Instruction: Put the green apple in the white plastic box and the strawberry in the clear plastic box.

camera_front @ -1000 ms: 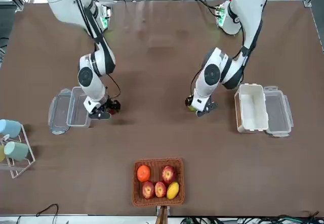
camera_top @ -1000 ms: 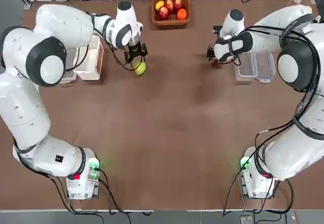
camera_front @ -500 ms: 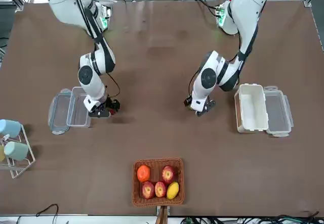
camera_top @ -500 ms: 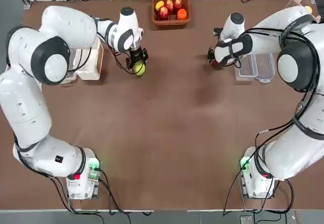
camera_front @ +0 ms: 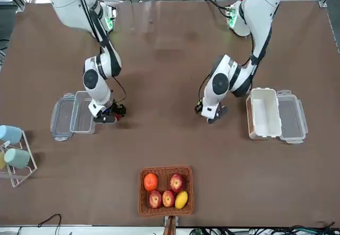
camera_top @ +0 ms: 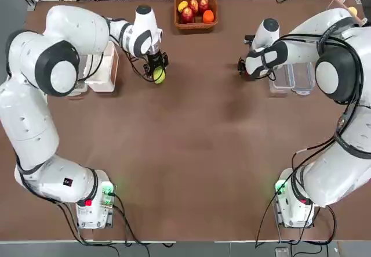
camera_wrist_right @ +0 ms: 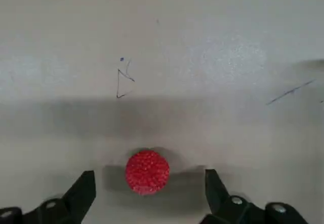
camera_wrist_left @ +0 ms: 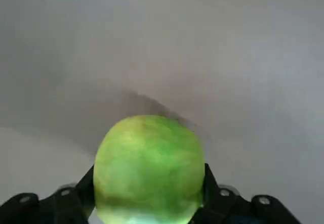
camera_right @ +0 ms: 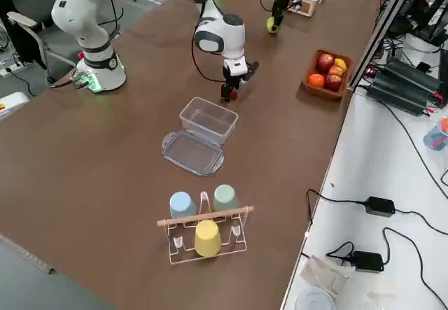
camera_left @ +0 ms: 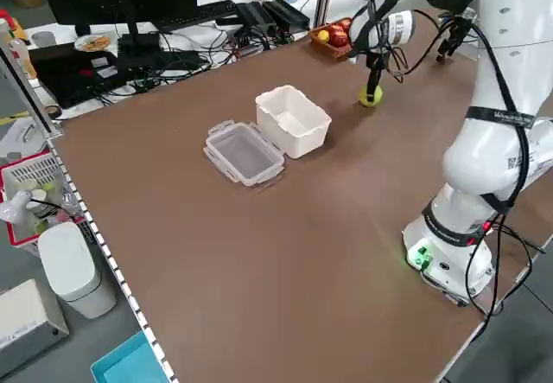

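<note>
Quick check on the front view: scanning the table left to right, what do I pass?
Cup rack → clear plastic box → right gripper over the strawberry → brown basket → left gripper shut on the green apple → white plastic box → clear lid tray.

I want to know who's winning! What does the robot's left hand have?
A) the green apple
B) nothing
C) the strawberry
A: in the left wrist view the left hand has its fingers pressed on both sides of the green apple.
</note>
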